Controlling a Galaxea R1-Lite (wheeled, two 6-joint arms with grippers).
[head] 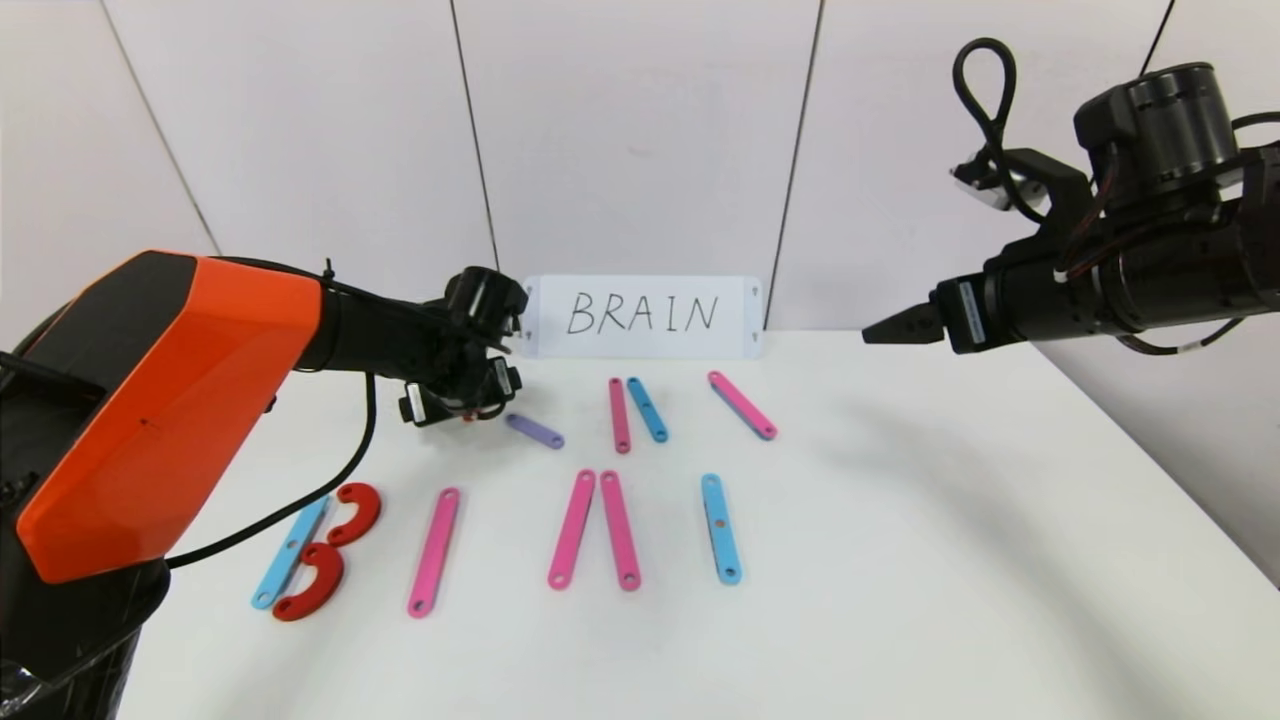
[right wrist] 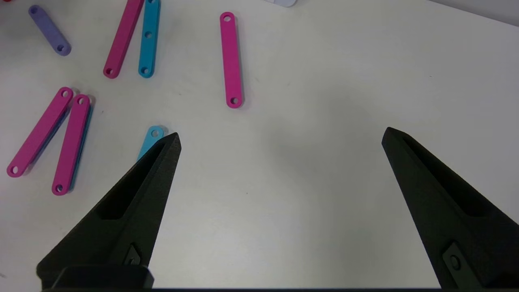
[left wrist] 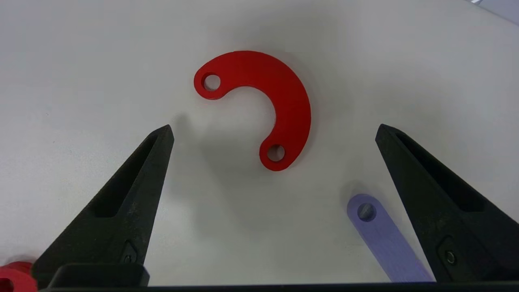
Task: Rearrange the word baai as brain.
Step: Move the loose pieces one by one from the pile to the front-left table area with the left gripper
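Jaws on the left gripper point(left wrist: 274, 127) are standing spread wide, holding nothing, hovering over a lone red C-shaped curve point(left wrist: 265, 105) that is lying flat on the white table point(head: 900, 560); neither finger is touching it. A purple strip point(left wrist: 383, 239) is lying just beside one finger, apparently not in contact, though its far end is running out of the wrist view. In the head view this gripper is sitting at the back left, near the white card point(head: 641, 316) reading BRAIN, and the curve under it is hidden by the wrist. The right gripper point(head: 885, 328) is hanging raised at the right, well apart from the pieces, jaws also spread wide and gripping nothing. The word is lying in loose parts: a blue strip point(head: 290, 552) touching two red curves point(head: 335, 550) at front left, a single pink strip point(head: 434, 551), a pink pair point(head: 594, 529) meeting at the top, another blue strip point(head: 720, 528); behind them a pink and blue pair point(head: 633, 412) and a slanted pink strip point(head: 742, 405).
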